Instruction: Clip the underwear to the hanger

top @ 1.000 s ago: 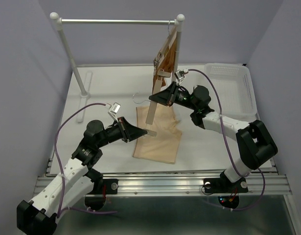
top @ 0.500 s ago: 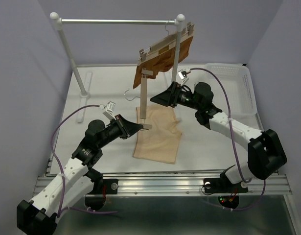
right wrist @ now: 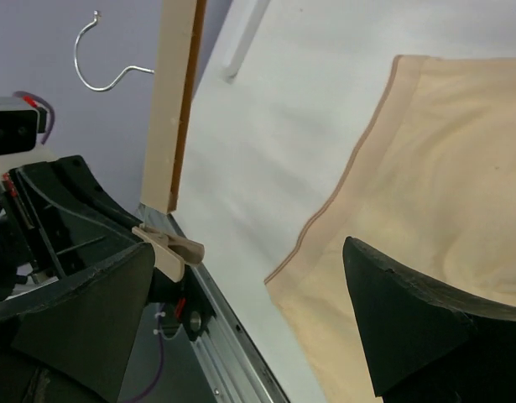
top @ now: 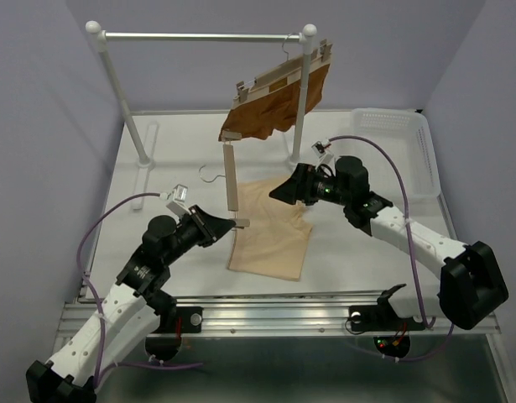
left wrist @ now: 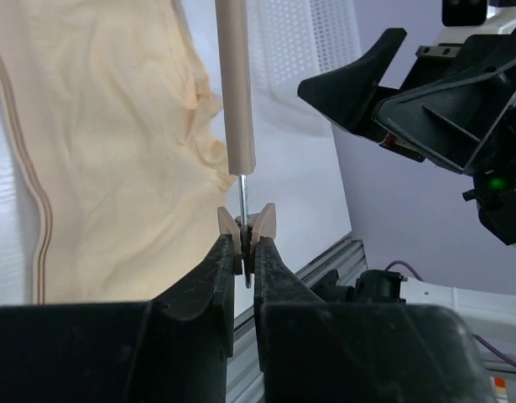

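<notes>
The hanger (top: 231, 176) is held nearly upright at the centre of the top view, with its hook (top: 209, 174) pointing left. Its lower clip (left wrist: 263, 220) is pinched between the left gripper (left wrist: 244, 252) jaws, which are almost closed (only the thin clip keeps them apart). The underwear (top: 274, 235) is spread flat on the table (top: 182, 151), and the clip is seen at its left edge; cloth and clip do not touch. The right gripper (top: 276, 191) is spread wide with nothing held, and is poised over the underwear's upper edge. A brown garment (top: 278, 105) is clipped to a second hanger (top: 283, 71), which is hung from the rack (top: 199, 36) at upper centre.
</notes>
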### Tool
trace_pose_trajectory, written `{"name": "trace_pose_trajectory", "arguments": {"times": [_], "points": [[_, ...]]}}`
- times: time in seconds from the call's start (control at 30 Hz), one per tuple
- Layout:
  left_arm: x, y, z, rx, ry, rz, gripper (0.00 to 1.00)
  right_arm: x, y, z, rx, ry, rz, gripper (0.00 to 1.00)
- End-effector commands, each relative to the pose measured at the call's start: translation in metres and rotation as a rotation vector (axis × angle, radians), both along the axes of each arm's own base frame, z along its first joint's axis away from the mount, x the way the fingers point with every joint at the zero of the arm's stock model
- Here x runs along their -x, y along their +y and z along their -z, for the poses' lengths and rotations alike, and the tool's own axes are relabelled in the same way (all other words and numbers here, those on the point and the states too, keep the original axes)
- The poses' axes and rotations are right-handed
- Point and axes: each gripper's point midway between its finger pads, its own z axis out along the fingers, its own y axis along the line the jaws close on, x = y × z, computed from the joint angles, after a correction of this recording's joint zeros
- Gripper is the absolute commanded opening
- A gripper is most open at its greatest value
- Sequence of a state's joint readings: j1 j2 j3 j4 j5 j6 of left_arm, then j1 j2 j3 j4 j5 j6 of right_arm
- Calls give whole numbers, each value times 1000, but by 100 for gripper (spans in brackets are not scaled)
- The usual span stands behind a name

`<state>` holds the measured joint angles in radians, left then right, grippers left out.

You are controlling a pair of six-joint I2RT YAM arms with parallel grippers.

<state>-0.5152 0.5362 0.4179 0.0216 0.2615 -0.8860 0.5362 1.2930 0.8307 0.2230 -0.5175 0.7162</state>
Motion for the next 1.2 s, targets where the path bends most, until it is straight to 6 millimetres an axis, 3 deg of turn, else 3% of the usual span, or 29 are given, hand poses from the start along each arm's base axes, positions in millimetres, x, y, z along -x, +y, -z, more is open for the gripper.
{"name": "trace_pose_trajectory", "arguments": {"times": [0.0, 0.1, 0.23, 0.33, 0.67, 1.0, 1.1, 1.17], "points": [[-5, 20, 32, -34, 99, -133, 0, 1, 1, 39, 111, 27, -8, 100], [-2, 28, 54, -58, 182, -181, 0, 10, 21, 62, 164, 49, -67, 100], [-1, 38, 61, -66, 208, -239, 0, 13, 38, 95, 233, 92, -93, 100], [-2, 46, 60, -83, 202, -277, 0, 8, 36, 120, 274, 146, -61, 100], [-9, 44, 66, -92, 205, -283, 0, -10, 13, 178, 396, 248, 66, 100], [-17, 42, 64, -104, 191, -259, 0, -43, -25, 193, 447, 287, 204, 100], [-18, 43, 66, -114, 194, -259, 0, -53, -26, 180, 456, 216, 173, 100], [-19, 44, 64, -111, 194, -262, 0, -50, -14, 156, 434, 117, 53, 100]]}}
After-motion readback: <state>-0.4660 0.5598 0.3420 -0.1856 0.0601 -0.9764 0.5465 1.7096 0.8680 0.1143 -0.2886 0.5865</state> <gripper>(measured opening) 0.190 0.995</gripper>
